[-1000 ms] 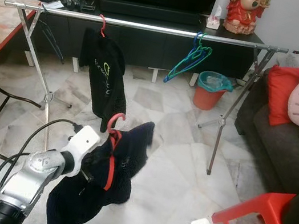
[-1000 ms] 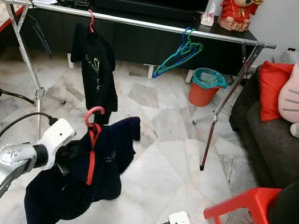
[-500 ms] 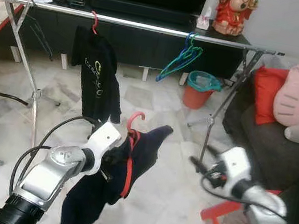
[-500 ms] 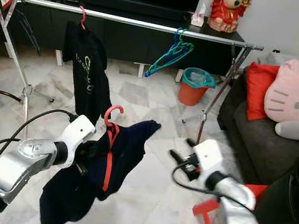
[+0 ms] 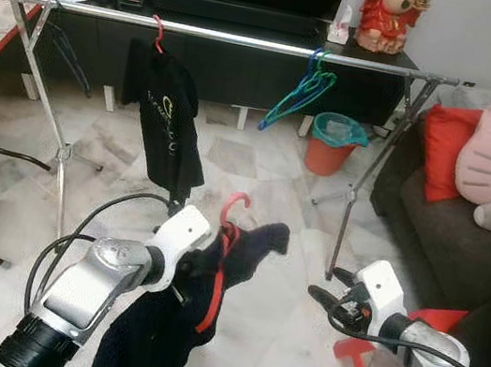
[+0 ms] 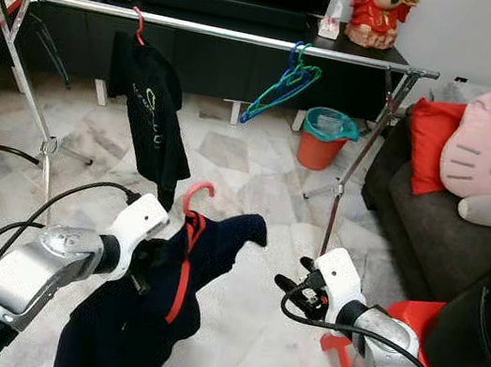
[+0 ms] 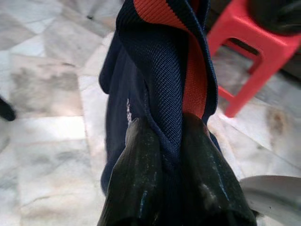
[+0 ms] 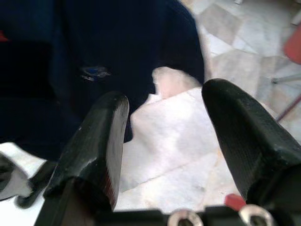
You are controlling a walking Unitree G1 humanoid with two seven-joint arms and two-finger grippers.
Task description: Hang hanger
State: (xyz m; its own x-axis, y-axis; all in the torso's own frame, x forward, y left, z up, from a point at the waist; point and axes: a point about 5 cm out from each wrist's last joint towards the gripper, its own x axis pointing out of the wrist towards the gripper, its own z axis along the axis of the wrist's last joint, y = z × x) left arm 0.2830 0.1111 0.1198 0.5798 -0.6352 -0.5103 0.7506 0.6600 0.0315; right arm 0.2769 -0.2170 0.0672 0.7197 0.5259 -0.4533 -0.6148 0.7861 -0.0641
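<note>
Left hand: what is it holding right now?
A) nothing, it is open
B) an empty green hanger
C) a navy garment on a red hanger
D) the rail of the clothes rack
C. The left hand is shut on the navy garment, whose red hanger hook sticks up above it; the rack rail stands farther off, untouched, and the green hanger hangs on it.

Head stereo pair looks fwd/down at rack (image 5: 233,39), near-identical scene. Wrist cams look along fingers, close-up; both catch navy shirt (image 7: 160,61).
</note>
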